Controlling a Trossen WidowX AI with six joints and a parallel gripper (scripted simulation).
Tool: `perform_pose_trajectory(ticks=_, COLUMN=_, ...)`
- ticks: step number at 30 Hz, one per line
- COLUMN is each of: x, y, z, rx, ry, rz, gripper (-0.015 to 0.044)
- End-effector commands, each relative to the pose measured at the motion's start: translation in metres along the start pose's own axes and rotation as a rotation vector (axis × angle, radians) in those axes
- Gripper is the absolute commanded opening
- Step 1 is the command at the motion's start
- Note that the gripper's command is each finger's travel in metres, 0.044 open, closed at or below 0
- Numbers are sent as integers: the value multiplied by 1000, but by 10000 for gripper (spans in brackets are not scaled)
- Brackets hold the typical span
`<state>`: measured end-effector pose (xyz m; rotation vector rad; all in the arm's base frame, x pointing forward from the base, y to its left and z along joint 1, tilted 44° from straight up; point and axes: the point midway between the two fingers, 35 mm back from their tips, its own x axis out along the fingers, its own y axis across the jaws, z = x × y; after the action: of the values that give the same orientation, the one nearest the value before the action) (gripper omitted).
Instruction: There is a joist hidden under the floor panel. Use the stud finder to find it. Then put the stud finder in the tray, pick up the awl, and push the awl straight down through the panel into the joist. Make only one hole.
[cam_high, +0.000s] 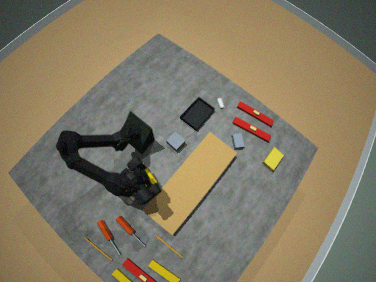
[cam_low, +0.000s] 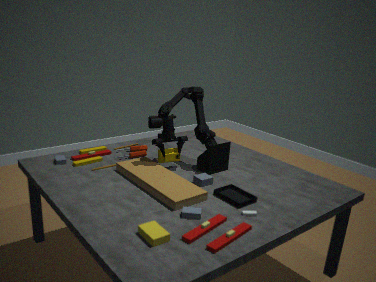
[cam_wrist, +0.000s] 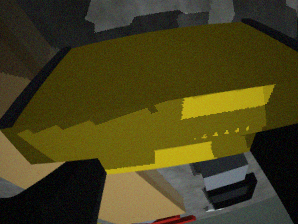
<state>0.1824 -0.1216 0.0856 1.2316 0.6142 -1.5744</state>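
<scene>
My gripper (cam_high: 146, 187) (cam_low: 169, 148) is shut on the yellow stud finder (cam_high: 151, 176) (cam_low: 170, 154) (cam_wrist: 147, 103). It holds it low at the left edge of the tan floor panel (cam_high: 202, 172) (cam_low: 162, 184) (cam_wrist: 19, 163), near the panel's end by the hand tools. The stud finder fills most of the wrist view. Two orange-handled tools (cam_high: 103, 230) (cam_high: 125, 225) (cam_low: 138, 151) lie on the table beyond that end; I cannot tell which is the awl. The black tray (cam_high: 197, 113) (cam_low: 234, 196) lies off the panel's other end.
The arm's black base (cam_high: 138, 132) (cam_low: 215, 157) stands left of the panel. Grey blocks (cam_high: 175, 141) (cam_high: 238, 140), two red levels (cam_high: 255, 113) (cam_high: 251, 129), a yellow block (cam_high: 273, 158) and a small white piece (cam_high: 220, 102) lie around the tray end. Pencils (cam_high: 169, 246) and coloured bars (cam_high: 164, 270) lie by the tools.
</scene>
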Motion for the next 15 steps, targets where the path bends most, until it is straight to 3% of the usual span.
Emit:
perform_pose_trajectory(ticks=1, x=-1, y=1, z=-1, rx=-3, ry=21, rz=7, gripper=0)
perform_pose_trajectory(ticks=15, x=0, y=1, z=1, rx=-5, ry=98, rz=1, gripper=0)
